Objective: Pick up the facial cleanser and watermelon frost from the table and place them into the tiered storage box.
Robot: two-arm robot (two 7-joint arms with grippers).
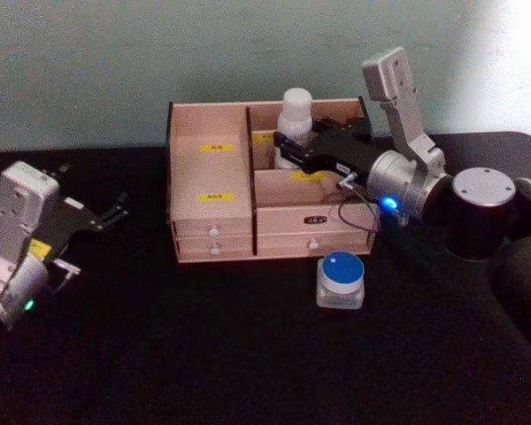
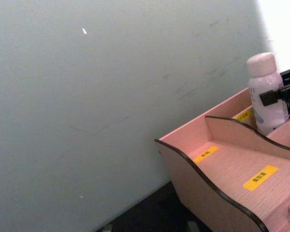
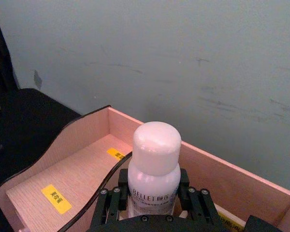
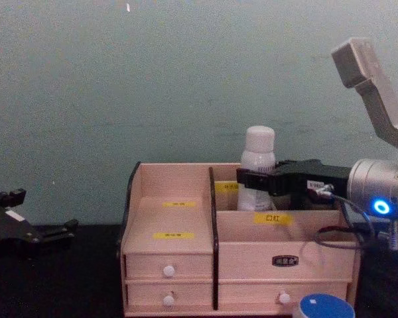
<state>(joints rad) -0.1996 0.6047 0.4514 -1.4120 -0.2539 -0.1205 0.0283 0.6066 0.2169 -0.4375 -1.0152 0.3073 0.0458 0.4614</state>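
Claw on the right [image 1: 284, 149] clamps facial cleanser [image 1: 296, 108] inside tiered storage box [image 1: 209, 211]; left claw [image 1: 117, 209] parked, apart.

A bench [image 1: 203, 354] with a plain, matte black top fills the foreground of the head view, its far edge running along the foot of a wall [image 1: 159, 53]. The wall is pale grey-green and bare. A brighter wash of light [image 1: 504, 53] falls across its upper right part. In the chest view, a small white fleck [image 4: 127, 8] sits high on the wall. In the right wrist view, faint dark scuffs [image 3: 205, 60] streak the paint, and a darker smudge [image 3: 37, 79] lies near the bench top.
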